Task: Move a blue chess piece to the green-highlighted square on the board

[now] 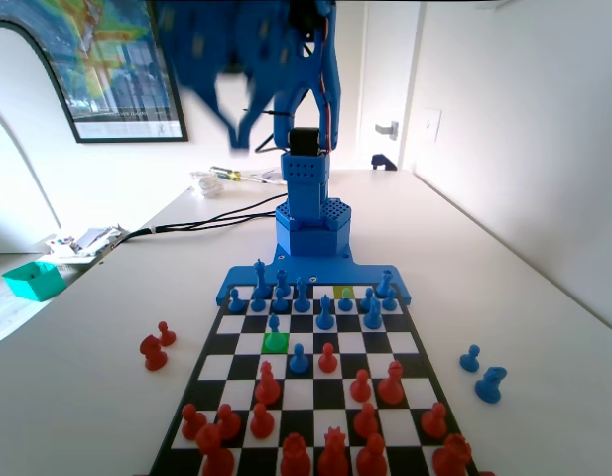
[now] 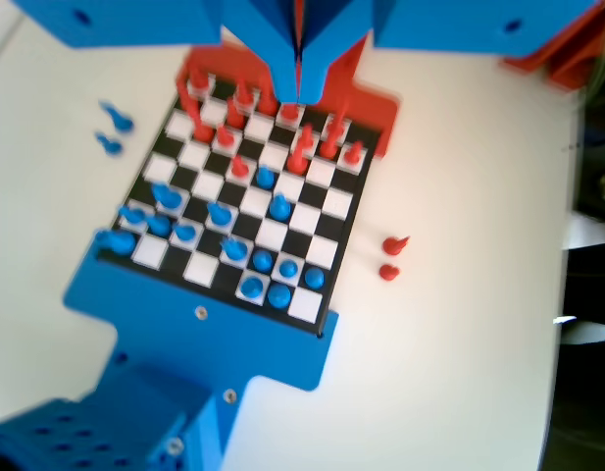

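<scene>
Fixed view: an upright blue pawn (image 1: 274, 323) stands on the green-highlighted square (image 1: 276, 342), red pawns (image 1: 267, 382) at six o'clock. The pincer (image 2: 299, 90) is pressed together, empty, high above the board (image 2: 327, 224).

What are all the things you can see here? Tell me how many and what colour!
board: one, black and white, on the table.
green-highlighted square: one, bright green, left half of the fixed view; a paler yellow-green square sits in the far row.
blue pieces: many, mostly far end; blue chess piece on the green square; two off-board right.
red pieces: many, near end; two off-board left.
teal tray: one, far left.
framed poster: one, wall.
gripper: one, blue, raised, jaws together, empty.
</scene>
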### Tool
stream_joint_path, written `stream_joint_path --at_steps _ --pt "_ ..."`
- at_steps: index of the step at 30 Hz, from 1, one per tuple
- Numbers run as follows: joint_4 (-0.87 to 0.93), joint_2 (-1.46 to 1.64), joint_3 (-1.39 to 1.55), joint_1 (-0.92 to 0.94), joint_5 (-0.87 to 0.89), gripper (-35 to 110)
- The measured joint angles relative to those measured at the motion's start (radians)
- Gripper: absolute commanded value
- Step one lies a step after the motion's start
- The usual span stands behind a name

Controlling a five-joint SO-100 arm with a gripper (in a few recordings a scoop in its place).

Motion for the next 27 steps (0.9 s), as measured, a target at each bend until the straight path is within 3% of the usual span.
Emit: stream_joint_path --at_steps 12,20,27 --pt "0.032 0.491 0.132 -0.206 0.319 1" --pt "0.020 0.815 0.410 -0.241 0.350 1" --pt "-0.120 1.019 0.661 -0.250 0.379 1"
